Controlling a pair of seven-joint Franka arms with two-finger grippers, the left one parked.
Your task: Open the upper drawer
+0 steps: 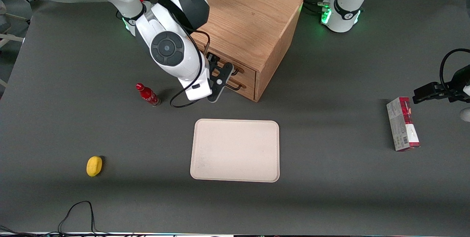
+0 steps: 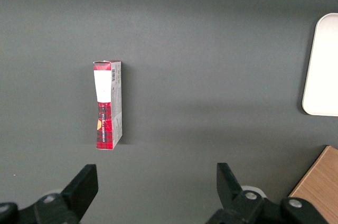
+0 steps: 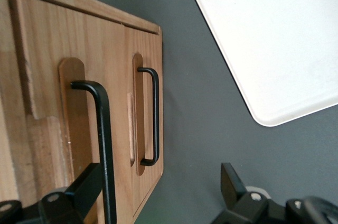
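The oak cabinet (image 1: pixel 249 16) stands at the back of the table, its two drawers facing the front camera. The upper drawer (image 1: pixel 249 73) looks closed; its front (image 3: pixel 47 92) carries a long black wire handle (image 3: pixel 103 129). My right gripper (image 1: pixel 224 81) is open, right in front of the drawer fronts at handle height. In the right wrist view the gripper (image 3: pixel 158 192) has one finger (image 3: pixel 79 192) at the upper handle's bar, which crosses in front of it, and the other finger (image 3: pixel 232 184) out over the table. The bottom drawer (image 3: pixel 148 49) is also closed.
A cream tray (image 1: pixel 235 150) lies flat nearer the front camera than the cabinet. A red bottle (image 1: pixel 148 94) stands beside my arm. A yellow lemon (image 1: pixel 94 165) lies near the front. A red and white box (image 1: pixel 402 124) lies toward the parked arm's end.
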